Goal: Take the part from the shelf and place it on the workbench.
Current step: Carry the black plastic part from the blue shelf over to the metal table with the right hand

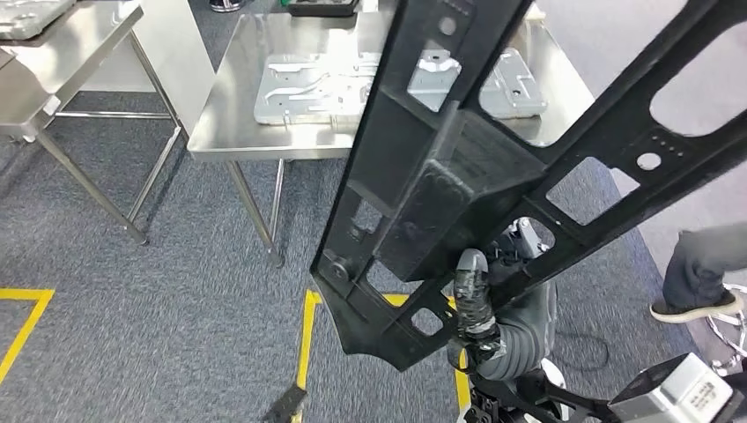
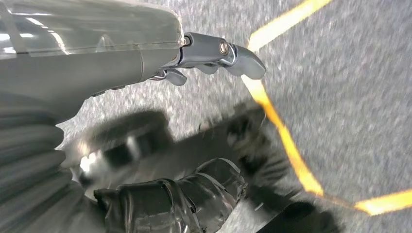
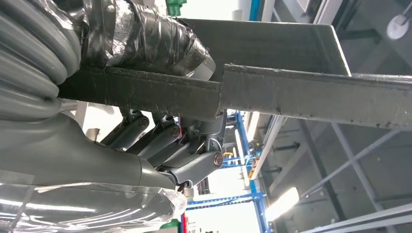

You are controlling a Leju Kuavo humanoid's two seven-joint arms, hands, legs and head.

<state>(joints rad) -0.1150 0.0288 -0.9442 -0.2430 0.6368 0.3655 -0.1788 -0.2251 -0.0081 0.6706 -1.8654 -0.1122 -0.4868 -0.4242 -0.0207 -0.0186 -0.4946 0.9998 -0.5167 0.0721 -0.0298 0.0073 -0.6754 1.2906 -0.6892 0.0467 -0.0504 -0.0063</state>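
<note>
Part: a large black frame (image 1: 493,176), pierced with cut-outs, rises slantwise across the head view, held aloft over the grey carpet (image 1: 159,300) and in front of the steel counter (image 1: 233,106)
Right hand: the hand (image 3: 160,141) grips the part's lower edge; in the right wrist view the tape-wrapped thumb (image 3: 145,39) presses one face of the black bar (image 3: 291,92) while the fingers (image 3: 194,165) curl against the other face
Right arm: its ribbed grey cover and taped thumb (image 1: 474,300) sit just under the frame in the head view
Left hand: the hand (image 2: 160,145) hangs low over the carpet beside a yellow floor line (image 2: 286,141); fingers (image 2: 218,53) stretched out and apart from the taped thumb (image 2: 194,194), nothing between them
Counter: a grey stamped metal plate (image 1: 308,88) lies flat on its top, partly hidden behind the part
Second counter: another steel table (image 1: 62,53) stands at far left, well apart
Floor: yellow tape lines (image 1: 306,339) mark the carpet near the robot
Person: a trouser leg and dark shoe (image 1: 700,278) at the right edge, beside a chair base
</note>
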